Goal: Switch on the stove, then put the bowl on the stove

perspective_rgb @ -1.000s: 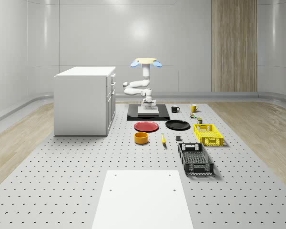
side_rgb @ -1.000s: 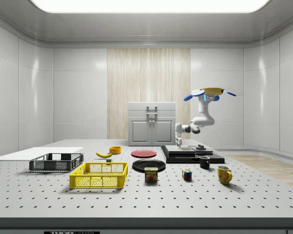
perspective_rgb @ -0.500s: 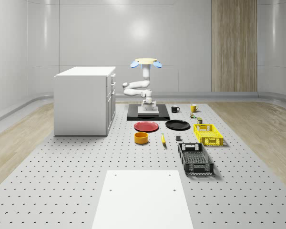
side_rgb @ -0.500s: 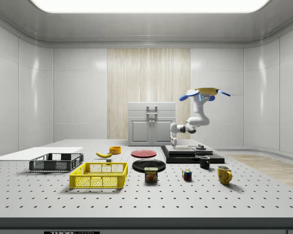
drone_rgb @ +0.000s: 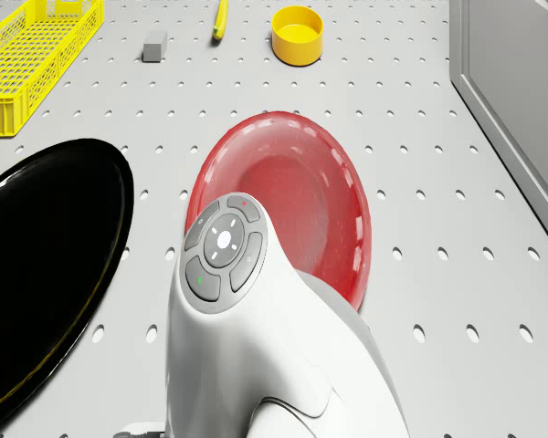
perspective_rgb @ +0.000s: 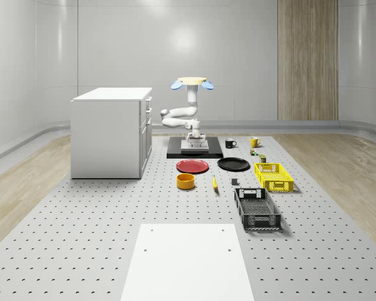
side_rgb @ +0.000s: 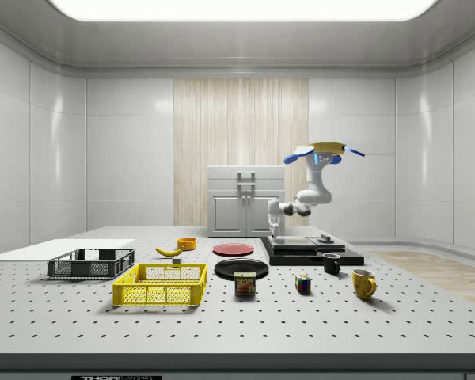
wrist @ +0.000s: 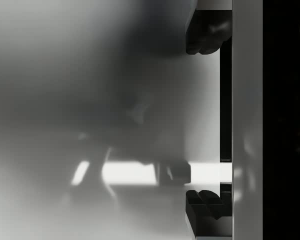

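The stove (perspective_rgb: 195, 150) is a flat black slab with a grey plate, at the far end of the table; in the side view, the stove (side_rgb: 310, 250) lies right of centre. The yellow bowl (perspective_rgb: 185, 181) stands nearer the camera, past the red plate (perspective_rgb: 192, 166); the bowl (side_rgb: 187, 243) (drone_rgb: 297, 35) is upright and free. My drone (perspective_rgb: 192, 82) (side_rgb: 317, 150) hovers over the stove. The arm bends down, and my gripper (side_rgb: 274, 232) (perspective_rgb: 194, 140) hangs just above the stove's edge nearest the red plate. In the wrist view the gripper (wrist: 205, 117) is open, fingers (wrist: 205, 32) wide apart over grey stove surface, holding nothing.
A white cabinet (perspective_rgb: 111, 132) stands at the whole-scene view's left. A black plate (perspective_rgb: 233, 164), banana (perspective_rgb: 214, 182), yellow basket (perspective_rgb: 274, 176), black basket (perspective_rgb: 256, 208), two mugs (perspective_rgb: 230, 143) and a white sheet (perspective_rgb: 187, 260) lie around.
Drone and arm have shifted toward the side view's left, carrying the gripper from over the stove's plate to its edge near the red plate. Bowl and other objects stay put.
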Available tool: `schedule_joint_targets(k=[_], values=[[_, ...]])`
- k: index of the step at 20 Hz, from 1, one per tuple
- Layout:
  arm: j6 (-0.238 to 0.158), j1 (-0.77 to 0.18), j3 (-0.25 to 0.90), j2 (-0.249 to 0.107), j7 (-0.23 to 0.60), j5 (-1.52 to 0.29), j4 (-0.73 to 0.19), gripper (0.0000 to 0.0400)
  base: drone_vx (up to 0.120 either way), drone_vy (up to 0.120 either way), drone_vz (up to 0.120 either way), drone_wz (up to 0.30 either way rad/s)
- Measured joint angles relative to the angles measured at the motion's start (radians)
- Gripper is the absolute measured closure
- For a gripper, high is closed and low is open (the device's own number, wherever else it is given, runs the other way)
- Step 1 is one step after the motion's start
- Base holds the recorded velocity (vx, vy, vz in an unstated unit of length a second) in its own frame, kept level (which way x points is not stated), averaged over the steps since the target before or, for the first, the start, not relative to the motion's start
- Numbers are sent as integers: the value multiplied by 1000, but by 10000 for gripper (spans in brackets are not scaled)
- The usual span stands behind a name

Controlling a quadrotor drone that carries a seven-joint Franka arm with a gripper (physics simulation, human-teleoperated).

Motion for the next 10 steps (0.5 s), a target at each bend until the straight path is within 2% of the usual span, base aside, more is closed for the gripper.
schedule_joint_targets(k=[4,10], values=[[4,-2,1,-4,1,2,0,0,120,-110,0,0],[9,-4,2,-10,3,5,1,0,120,0,0,0]])
